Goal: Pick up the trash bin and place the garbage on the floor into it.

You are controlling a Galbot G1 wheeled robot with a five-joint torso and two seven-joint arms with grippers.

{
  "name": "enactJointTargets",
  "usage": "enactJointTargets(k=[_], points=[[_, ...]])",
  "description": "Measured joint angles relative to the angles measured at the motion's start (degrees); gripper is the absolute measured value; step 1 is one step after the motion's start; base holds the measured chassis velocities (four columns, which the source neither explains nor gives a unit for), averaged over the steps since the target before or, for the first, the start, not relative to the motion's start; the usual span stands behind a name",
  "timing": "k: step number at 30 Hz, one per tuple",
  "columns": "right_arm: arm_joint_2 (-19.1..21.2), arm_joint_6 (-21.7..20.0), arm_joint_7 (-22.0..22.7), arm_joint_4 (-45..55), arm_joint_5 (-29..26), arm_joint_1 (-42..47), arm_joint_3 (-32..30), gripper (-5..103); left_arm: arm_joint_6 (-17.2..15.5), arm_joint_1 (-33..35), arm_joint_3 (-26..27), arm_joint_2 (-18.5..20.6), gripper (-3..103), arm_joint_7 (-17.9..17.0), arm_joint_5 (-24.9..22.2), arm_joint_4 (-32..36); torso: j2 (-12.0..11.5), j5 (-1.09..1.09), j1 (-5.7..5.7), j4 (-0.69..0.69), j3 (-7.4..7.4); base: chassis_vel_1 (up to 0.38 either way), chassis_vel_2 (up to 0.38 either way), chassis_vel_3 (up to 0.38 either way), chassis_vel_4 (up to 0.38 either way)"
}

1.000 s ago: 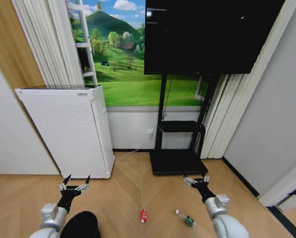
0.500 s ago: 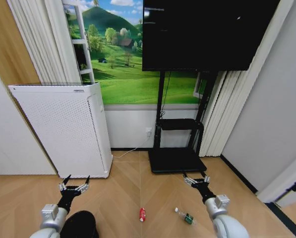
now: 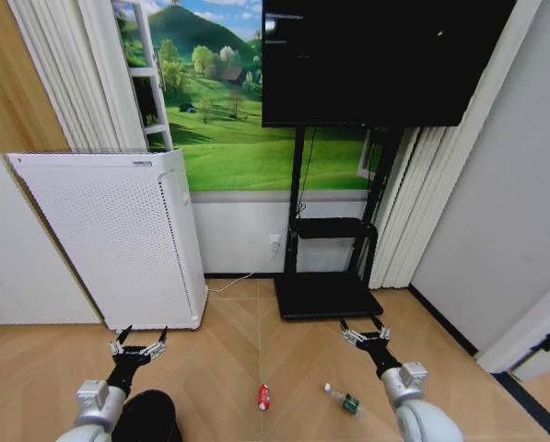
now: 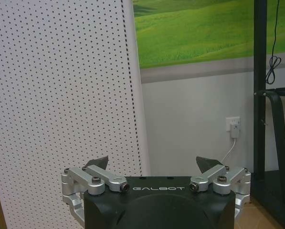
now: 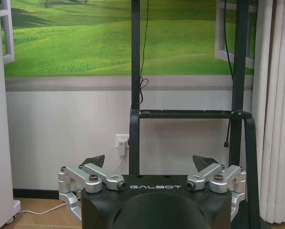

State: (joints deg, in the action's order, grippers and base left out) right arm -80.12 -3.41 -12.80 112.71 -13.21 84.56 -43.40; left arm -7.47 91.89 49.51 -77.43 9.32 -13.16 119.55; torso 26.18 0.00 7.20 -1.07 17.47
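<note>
The floor (image 3: 228,359) is laid in light tan herringbone parquet, and a white perforated appliance (image 3: 113,235) is stood on it against the wall, beneath a green landscape mural (image 3: 233,129). To the right of the appliance a black TV stand (image 3: 328,276) is seen carrying a dark screen (image 3: 376,60). Nearer than the appliance, the trash bin (image 3: 147,419) is found at the lower edge of the head view, just beside the left gripper (image 3: 139,345), whose fingers are spread apart and empty. A red can (image 3: 264,397) and a clear bottle (image 3: 345,401) are lying on the parquet further right of the appliance, the bottle close beside the right gripper (image 3: 365,332), likewise held apart. A wall socket (image 5: 121,144) with a white cable is shown plainly in the right wrist view.
</note>
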Motion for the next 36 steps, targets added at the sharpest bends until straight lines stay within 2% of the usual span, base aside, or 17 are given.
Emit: enactJointTargets(k=[25,28,36], points=[[-0.1,0.0,0.0,0.0,0.1,0.1,0.1,100,0.9,0.2,0.1,-0.1,100,0.0,0.3,-0.5,-5.2,0.00,-1.86,0.00,-3.35,0.000,0.000,0.000,0.000],[-0.1,0.0,0.1,0.0,0.1,0.2,0.1,100,1.2,0.2,0.1,0.0,100,0.3,0.3,-0.5,-6.5,0.00,-2.29,0.00,-4.25,0.000,0.000,0.000,0.000],[0.0,-0.1,0.4,0.3,-0.1,0.0,0.1,100,1.2,0.1,0.1,0.0,100,0.4,0.3,-0.6,-8.4,0.00,-2.90,0.00,-5.52,0.000,0.000,0.000,0.000]])
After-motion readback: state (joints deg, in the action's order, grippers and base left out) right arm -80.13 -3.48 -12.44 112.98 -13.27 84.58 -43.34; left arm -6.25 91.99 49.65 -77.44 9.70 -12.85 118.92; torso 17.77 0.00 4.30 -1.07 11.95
